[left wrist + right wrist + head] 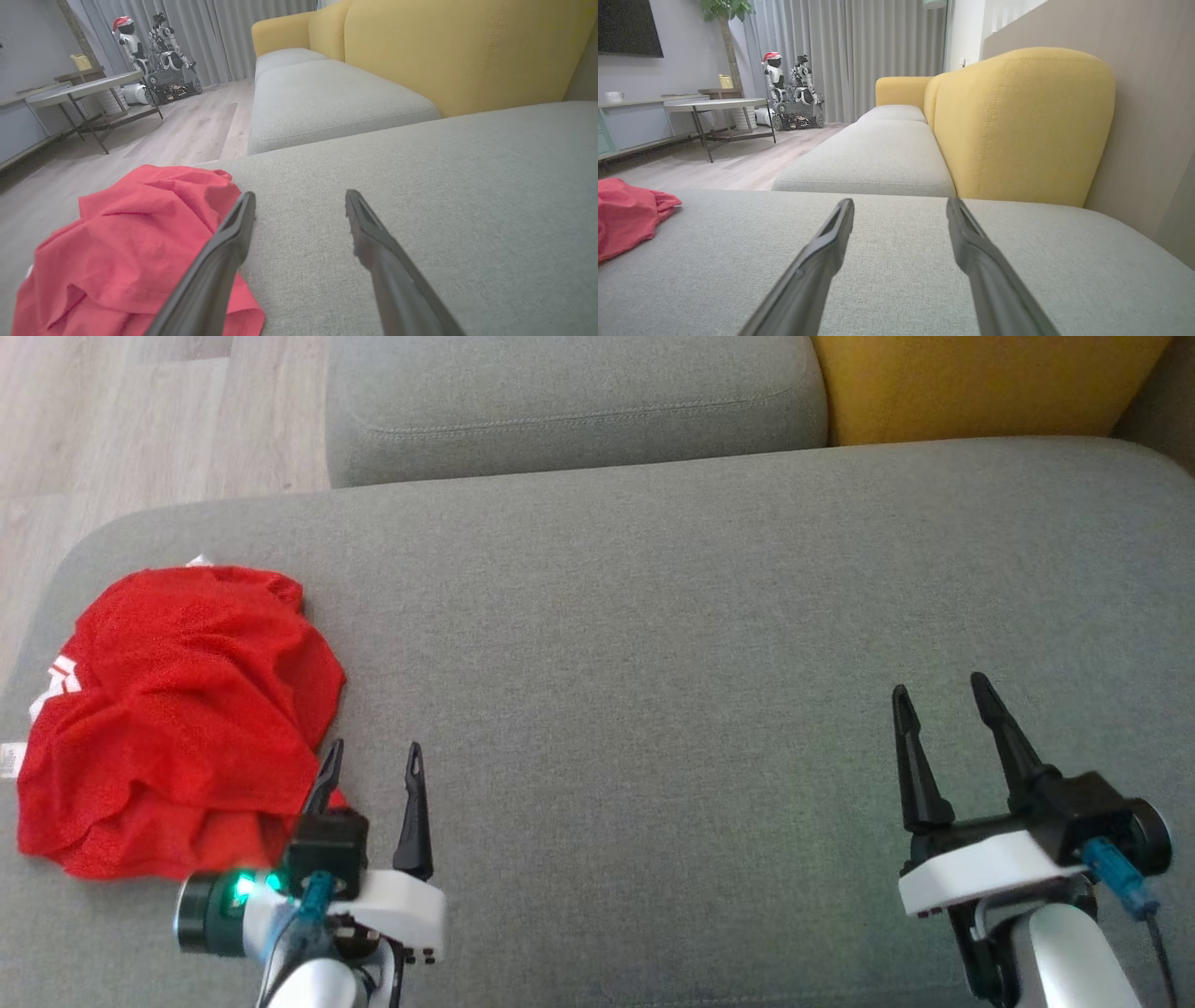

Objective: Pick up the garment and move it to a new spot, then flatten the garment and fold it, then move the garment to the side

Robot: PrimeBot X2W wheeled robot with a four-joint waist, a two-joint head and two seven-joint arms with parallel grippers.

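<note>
A crumpled red garment point(182, 709) with white trim lies at the left end of the grey seat cushion point(653, 644). My left gripper point(373, 753) stands open just right of the garment's near corner, its left finger over the cloth's edge, nothing between the fingers. In the left wrist view the garment point(131, 252) bunches to the left of that gripper point(299, 198). My right gripper point(938, 686) is open over bare cushion far to the right. The right wrist view has the garment point(626, 214) at the far left and the open gripper point(899, 203) above the cushion.
A second grey cushion point(569, 401) and yellow backrest point(980, 383) lie beyond. Wood floor point(112, 429) drops off at the cushion's left edge. Across the room stand a low table point(714, 105) and another robot point(789, 88) by the curtains.
</note>
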